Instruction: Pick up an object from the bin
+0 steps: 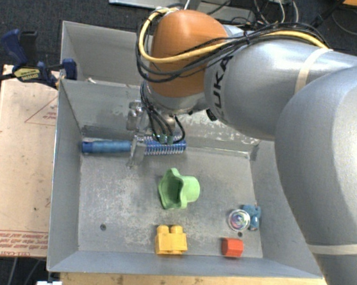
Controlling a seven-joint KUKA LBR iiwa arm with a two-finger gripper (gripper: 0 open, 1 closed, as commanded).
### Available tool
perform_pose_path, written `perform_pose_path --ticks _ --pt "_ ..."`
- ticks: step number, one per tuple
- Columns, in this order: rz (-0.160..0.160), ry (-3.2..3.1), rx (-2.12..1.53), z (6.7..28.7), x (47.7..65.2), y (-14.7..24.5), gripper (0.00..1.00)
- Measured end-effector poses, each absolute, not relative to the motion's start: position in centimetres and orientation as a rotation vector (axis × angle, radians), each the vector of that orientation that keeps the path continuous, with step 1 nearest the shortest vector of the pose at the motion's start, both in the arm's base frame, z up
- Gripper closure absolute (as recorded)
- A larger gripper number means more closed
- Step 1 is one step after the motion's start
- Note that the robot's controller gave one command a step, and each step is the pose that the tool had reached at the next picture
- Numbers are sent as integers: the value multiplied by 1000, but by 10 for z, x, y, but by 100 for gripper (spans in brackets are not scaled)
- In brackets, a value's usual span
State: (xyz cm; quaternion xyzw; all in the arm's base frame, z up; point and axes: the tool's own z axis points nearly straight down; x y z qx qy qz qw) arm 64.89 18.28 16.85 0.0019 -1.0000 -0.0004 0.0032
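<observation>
My gripper (139,144) is low at the back of the bin, right on the middle of a blue brush (108,147). The brush lies along the foot of the back wall, its handle pointing left and its bristled head on the right of the gripper. A green cup-like thing (178,189) lies on its side on the bin floor, a little in front and to the right of the gripper.
Along the bin's front edge sit a yellow toy brick (171,240) and a small red block (232,247). A small blue and silver thing (244,219) lies by the right wall. The arm and its orange cover hang over the back right of the bin.
</observation>
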Motion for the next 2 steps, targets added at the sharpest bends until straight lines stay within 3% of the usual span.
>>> perform_pose_path --ticks 1,2 --pt "0 -3115 -397 69 650 183 0" --pt "-3 -3121 -401 73 652 183 100"
